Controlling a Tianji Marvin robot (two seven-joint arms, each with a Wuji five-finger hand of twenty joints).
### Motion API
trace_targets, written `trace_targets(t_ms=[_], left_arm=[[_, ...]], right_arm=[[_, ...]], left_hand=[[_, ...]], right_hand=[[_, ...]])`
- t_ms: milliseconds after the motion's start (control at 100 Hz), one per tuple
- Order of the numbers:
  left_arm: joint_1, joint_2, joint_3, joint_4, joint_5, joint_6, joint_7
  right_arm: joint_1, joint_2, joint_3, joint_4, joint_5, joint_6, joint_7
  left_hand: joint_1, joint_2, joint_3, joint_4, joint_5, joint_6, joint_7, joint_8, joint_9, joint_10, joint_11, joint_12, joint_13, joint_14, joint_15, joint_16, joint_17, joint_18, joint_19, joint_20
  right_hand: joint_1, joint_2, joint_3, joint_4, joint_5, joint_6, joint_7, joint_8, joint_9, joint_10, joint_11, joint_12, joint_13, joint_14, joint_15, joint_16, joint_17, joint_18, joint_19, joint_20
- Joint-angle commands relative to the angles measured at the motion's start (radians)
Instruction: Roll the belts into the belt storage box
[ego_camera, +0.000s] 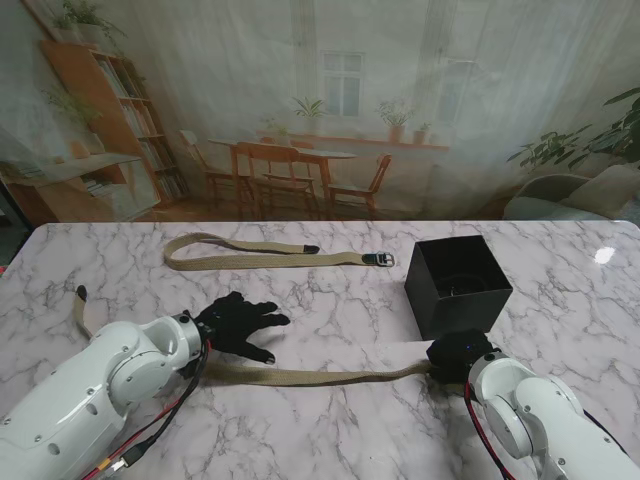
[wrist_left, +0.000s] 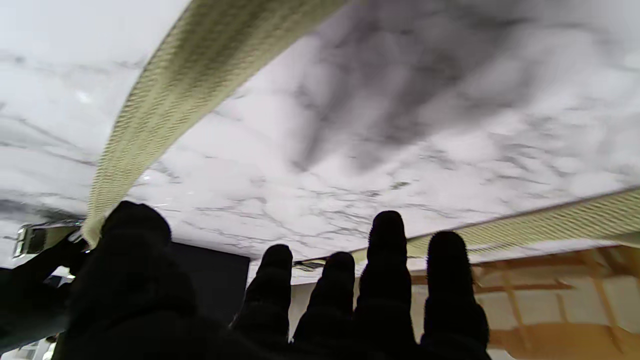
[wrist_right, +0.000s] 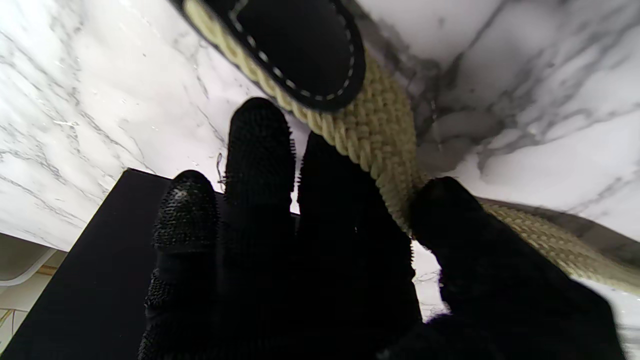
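A tan woven belt (ego_camera: 320, 377) lies stretched across the near part of the marble table (ego_camera: 330, 310). My right hand (ego_camera: 460, 355) is shut on its right end, and the right wrist view shows thumb and fingers pinching the belt (wrist_right: 385, 140) just behind its black stitched tip (wrist_right: 300, 50). My left hand (ego_camera: 238, 325) is open with fingers spread, just beyond the belt's left part (wrist_left: 165, 100), thumb close to it. A second tan belt (ego_camera: 260, 259) lies farther from me, its metal buckle (ego_camera: 381, 259) at the right. The black storage box (ego_camera: 458, 285) stands open right behind my right hand.
A tan strap end with a dark tip (ego_camera: 80, 305) shows at the far left beside my left forearm. The table's far edge meets a printed room backdrop. The box's dark wall (wrist_right: 90, 280) fills one side of the right wrist view.
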Motion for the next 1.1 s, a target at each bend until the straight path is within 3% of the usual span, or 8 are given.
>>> trace_targets(t_ms=[0, 270, 480, 650, 790, 860, 1090], left_arm=[[-0.034, -0.022, 0.049, 0.016, -0.020, 0.015, -0.020], [-0.153, -0.028, 0.248, 0.059, -0.124, 0.052, -0.040], [-0.214, -0.033, 0.353, 0.090, -0.172, 0.054, -0.032], [-0.275, -0.040, 0.442, 0.119, -0.221, 0.064, -0.031], [-0.322, -0.049, 0.509, 0.147, -0.239, 0.072, -0.014], [-0.347, -0.055, 0.545, 0.168, -0.253, 0.079, -0.007], [-0.388, -0.065, 0.608, 0.202, -0.271, 0.097, 0.010]], right_arm=[[-0.012, -0.001, -0.004, 0.017, 0.002, 0.000, 0.006], [-0.029, -0.002, 0.009, 0.004, 0.040, 0.001, 0.016], [-0.031, -0.003, 0.014, -0.008, 0.101, -0.015, 0.017], [-0.027, -0.003, 0.014, -0.017, 0.150, -0.034, 0.031], [-0.027, -0.004, 0.015, -0.021, 0.183, -0.045, 0.027], [-0.028, -0.004, 0.016, -0.025, 0.202, -0.048, 0.026], [-0.027, -0.005, 0.014, -0.026, 0.220, -0.054, 0.022]], left_hand=[[-0.044, -0.025, -0.021, -0.004, -0.061, 0.016, -0.027, -0.023, -0.073, 0.029, -0.035, -0.028, -0.046, 0.017, -0.031, -0.012, -0.025, 0.016, -0.033, 0.003], [-0.077, -0.071, -0.012, -0.003, -0.118, 0.053, -0.041, -0.057, -0.141, 0.058, -0.042, -0.078, -0.079, 0.024, -0.030, -0.025, -0.033, 0.002, -0.057, 0.000], [-0.073, -0.088, -0.008, -0.002, -0.115, 0.045, -0.030, -0.060, -0.144, 0.033, -0.037, -0.072, -0.101, 0.018, -0.030, -0.026, -0.045, -0.004, -0.061, 0.004], [-0.032, -0.127, 0.003, 0.003, -0.128, 0.060, -0.032, -0.065, -0.111, 0.022, -0.027, -0.060, -0.096, 0.017, -0.023, -0.024, -0.035, -0.013, -0.056, 0.009], [0.034, -0.144, 0.023, 0.012, -0.112, 0.061, -0.019, -0.062, -0.089, -0.015, -0.015, -0.047, -0.115, 0.009, -0.027, -0.026, -0.040, -0.025, -0.052, 0.011], [0.086, -0.135, 0.021, 0.017, -0.098, 0.061, 0.024, -0.029, -0.129, -0.027, 0.003, -0.014, -0.139, 0.002, -0.022, -0.021, -0.050, -0.046, -0.047, 0.013], [0.212, -0.121, 0.047, 0.034, 0.005, 0.021, 0.143, 0.120, -0.187, -0.013, 0.034, 0.020, -0.173, -0.006, -0.004, -0.005, -0.051, -0.089, -0.024, 0.017]], right_hand=[[0.050, -0.020, 0.041, -0.014, 0.018, -0.008, -0.111, -0.035, 0.048, -0.014, 0.055, 0.019, 0.042, -0.002, 0.058, 0.029, 0.008, -0.005, 0.009, 0.007], [0.045, -0.042, 0.084, -0.012, 0.058, 0.053, -0.112, -0.026, 0.104, -0.037, 0.220, 0.087, 0.049, -0.013, 0.298, 0.077, 0.044, 0.003, 0.034, 0.004], [0.086, -0.095, 0.109, -0.028, 0.082, 0.111, -0.087, -0.031, 0.104, -0.062, 0.361, 0.110, 0.050, -0.040, 0.446, 0.083, 0.080, 0.005, 0.054, -0.001], [0.113, -0.133, 0.133, -0.029, 0.081, 0.132, -0.065, -0.042, 0.103, -0.069, 0.377, 0.107, 0.050, -0.046, 0.467, 0.081, 0.092, 0.002, 0.059, -0.004], [0.118, -0.140, 0.144, -0.030, 0.081, 0.143, -0.058, -0.049, 0.104, -0.070, 0.384, 0.107, 0.050, -0.047, 0.476, 0.080, 0.097, 0.003, 0.063, -0.004], [0.118, -0.140, 0.147, -0.031, 0.081, 0.146, -0.057, -0.051, 0.103, -0.069, 0.386, 0.107, 0.050, -0.046, 0.479, 0.080, 0.099, 0.004, 0.064, -0.004], [0.117, -0.138, 0.151, -0.033, 0.081, 0.149, -0.054, -0.058, 0.102, -0.066, 0.389, 0.104, 0.049, -0.044, 0.484, 0.077, 0.099, 0.005, 0.067, -0.005]])
